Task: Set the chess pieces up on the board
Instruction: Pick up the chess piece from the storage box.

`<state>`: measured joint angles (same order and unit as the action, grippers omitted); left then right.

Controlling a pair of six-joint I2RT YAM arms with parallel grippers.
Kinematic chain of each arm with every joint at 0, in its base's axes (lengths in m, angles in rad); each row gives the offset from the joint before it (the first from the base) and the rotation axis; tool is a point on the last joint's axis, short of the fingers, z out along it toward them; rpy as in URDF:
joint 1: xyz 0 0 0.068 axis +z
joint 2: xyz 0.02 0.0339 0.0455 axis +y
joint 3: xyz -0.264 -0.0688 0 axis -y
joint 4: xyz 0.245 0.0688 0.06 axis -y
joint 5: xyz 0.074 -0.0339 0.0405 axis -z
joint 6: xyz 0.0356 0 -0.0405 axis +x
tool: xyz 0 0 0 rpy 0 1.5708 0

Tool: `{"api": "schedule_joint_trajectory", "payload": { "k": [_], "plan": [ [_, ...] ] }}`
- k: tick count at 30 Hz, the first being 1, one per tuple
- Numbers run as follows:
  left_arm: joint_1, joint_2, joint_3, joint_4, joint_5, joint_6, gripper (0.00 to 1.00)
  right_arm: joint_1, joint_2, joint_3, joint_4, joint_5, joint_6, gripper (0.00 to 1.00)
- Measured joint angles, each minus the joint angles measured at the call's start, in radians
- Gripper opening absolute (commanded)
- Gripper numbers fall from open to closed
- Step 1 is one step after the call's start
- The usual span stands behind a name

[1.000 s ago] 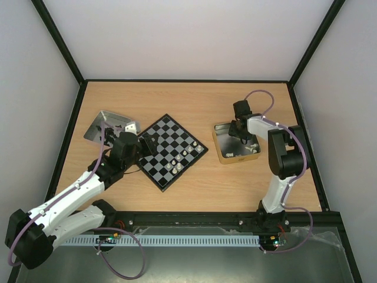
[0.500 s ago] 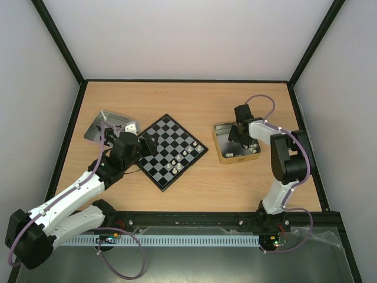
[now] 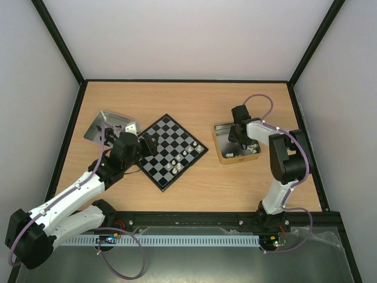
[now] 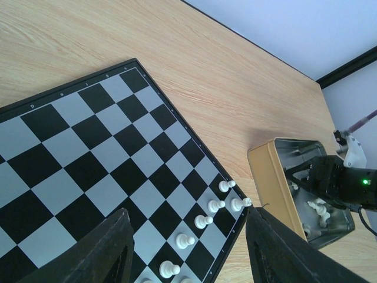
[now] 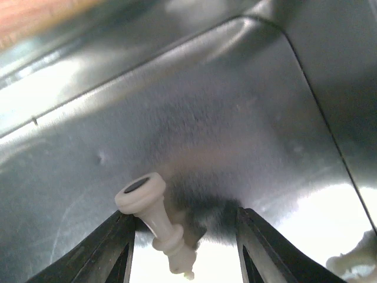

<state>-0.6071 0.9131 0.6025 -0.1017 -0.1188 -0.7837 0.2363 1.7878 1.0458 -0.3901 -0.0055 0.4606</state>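
- White piece lies tipped over on the floor of the metal tray, round base up-left, head end pointing down toward the wrist camera.
- Long axis runs slantwise, roughly along the finger direction rather than across the gap.
- Right gripper straddles it: fingers apart, not clamped. The piece sits close against the left-hand finger, well off the other.
- Judgement: closing needs the piece centred first, or the off-side contact may roll it.
- Board lies left of the tray, a few set pieces near its tray-side corner.
- Left gripper hovers over the board, fingers spread, empty. The right arm is nearer.
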Motion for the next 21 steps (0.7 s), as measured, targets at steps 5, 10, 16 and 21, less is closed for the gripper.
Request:
{"api": "schedule_joint_trajectory", "payload": {
  "k": [5, 10, 16, 21],
  "plan": [
    [0.002, 0.0, 0.0, 0.001, 0.003, -0.003, 0.54, 0.001, 0.03, 0.037, 0.003, 0.024, -0.015, 0.38],
    [0.002, 0.0, 0.0, 0.003, 0.007, -0.004, 0.54, 0.001, 0.048, 0.055, 0.006, 0.032, -0.028, 0.43],
    [0.002, 0.0, 0.0, 0.003, 0.008, -0.006, 0.54, 0.001, 0.055, 0.058, 0.022, 0.032, -0.032, 0.39],
    [0.002, 0.003, 0.0, 0.004, 0.011, -0.006, 0.54, 0.001, 0.061, 0.058, 0.048, 0.034, -0.028, 0.38]
  ]
}}
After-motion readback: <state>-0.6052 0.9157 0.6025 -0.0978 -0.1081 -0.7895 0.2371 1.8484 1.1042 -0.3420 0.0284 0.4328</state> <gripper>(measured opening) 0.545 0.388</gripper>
